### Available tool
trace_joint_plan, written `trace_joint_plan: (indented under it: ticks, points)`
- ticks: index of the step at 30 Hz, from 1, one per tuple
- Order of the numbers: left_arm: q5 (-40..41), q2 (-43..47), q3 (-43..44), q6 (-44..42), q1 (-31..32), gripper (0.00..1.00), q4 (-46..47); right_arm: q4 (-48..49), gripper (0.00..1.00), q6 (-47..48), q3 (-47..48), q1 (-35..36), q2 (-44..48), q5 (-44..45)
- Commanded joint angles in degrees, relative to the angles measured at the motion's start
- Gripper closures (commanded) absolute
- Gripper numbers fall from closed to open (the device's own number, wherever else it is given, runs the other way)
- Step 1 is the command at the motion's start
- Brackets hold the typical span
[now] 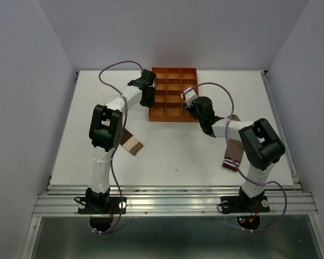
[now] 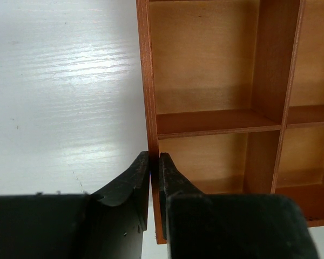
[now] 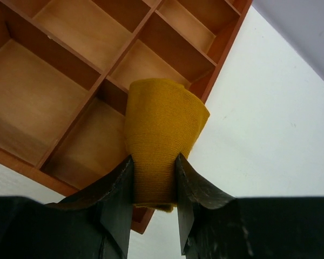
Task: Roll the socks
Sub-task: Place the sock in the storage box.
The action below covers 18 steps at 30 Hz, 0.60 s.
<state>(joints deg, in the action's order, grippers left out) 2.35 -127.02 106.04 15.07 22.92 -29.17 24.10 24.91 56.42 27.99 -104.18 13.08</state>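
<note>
1. The right fingers point(image 3: 116, 189) pinch the mustard-yellow sock point(image 3: 163, 121). It is rolled into a thick bundle and sticks out past the fingertips.
2. That sock hangs over the right side of the orange tray point(image 1: 167, 120), above the compartments near its right wall. Whether it touches the tray, I cannot tell.
3. The left fingers point(image 2: 130, 182) are almost pressed together, with only a thin gap between them. They straddle the tray's left outer wall and clamp it close to the near corner.
4. The compartments seen from the left wrist view are bare wood.
5. The cream sock point(image 1: 132, 144), with tan and brown bands, lies flat on the white bench point(image 1: 178, 151). It sits to the near left of the tray, partly hidden under the left arm.
6. The taupe-brown sock point(image 1: 230, 162) lies on the bench at the right, well apart from the tray. The right arm covers part of it, and its striped cuff shows at the near end.
</note>
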Motion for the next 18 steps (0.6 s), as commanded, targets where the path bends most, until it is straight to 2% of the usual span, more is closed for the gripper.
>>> trace_joint_plan:
  ticks: [1, 14, 18]
  points:
    - [-0.06, 0.19, -0.83, -1.45, 0.29, 1.00, 1.57, -3.09, 0.99, -1.88, 1.14, 1.80, -0.85, -4.47]
    - [0.20, -0.33, -0.57, -1.01, 0.29, 1.00, 1.31, -7.39, 0.99, -4.96, 0.18, 1.81, -2.25, -7.89]
    - [0.37, -0.59, -0.48, -1.45, 0.20, 1.00, 1.48, -10.56, 0.99, -5.04, 0.97, 0.24, -1.99, -13.75]
